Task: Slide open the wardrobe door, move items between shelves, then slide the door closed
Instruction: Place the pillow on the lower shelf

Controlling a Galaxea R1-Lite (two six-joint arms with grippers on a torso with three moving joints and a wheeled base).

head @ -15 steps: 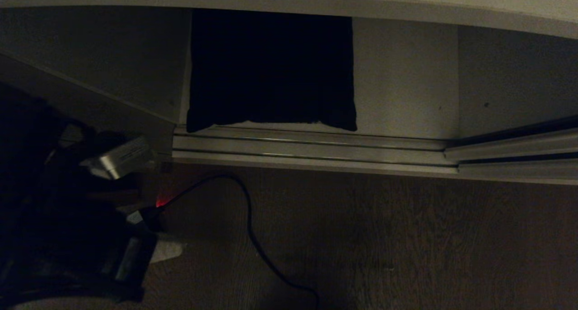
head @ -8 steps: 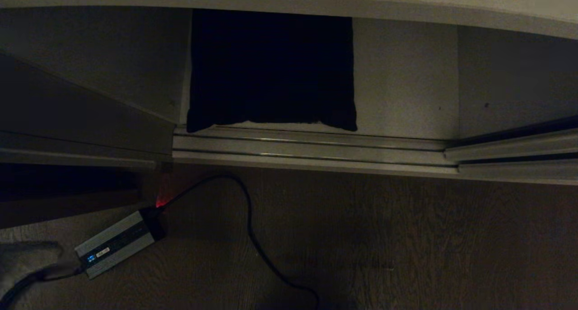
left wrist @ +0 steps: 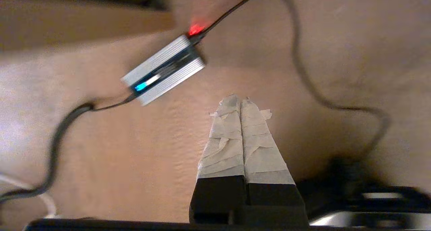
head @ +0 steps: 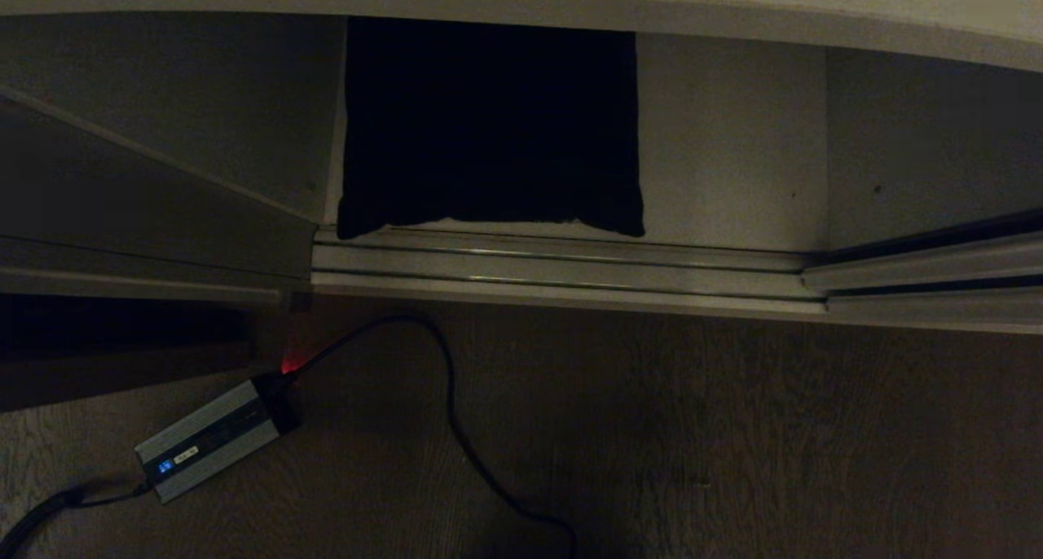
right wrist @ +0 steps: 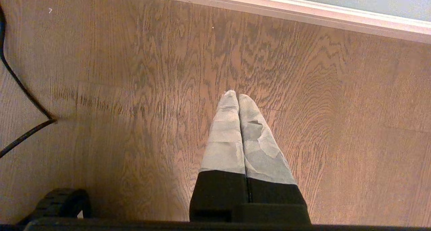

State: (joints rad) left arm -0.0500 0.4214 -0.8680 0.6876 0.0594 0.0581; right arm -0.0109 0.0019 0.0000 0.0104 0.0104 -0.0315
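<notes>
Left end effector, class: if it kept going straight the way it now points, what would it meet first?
Probably the bare wood floor. The shut left end effector points down at it, between the silver box and the black cable, touching neither. Depth is hard to judge.

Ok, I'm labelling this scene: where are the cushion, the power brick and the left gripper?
cushion (head: 489,123), head view, middle of its black back.
power brick (left wrist: 164,69), left wrist view, middle of its ribbed silver casing.
left gripper (left wrist: 240,101), left wrist view, between its taped tips.
</notes>
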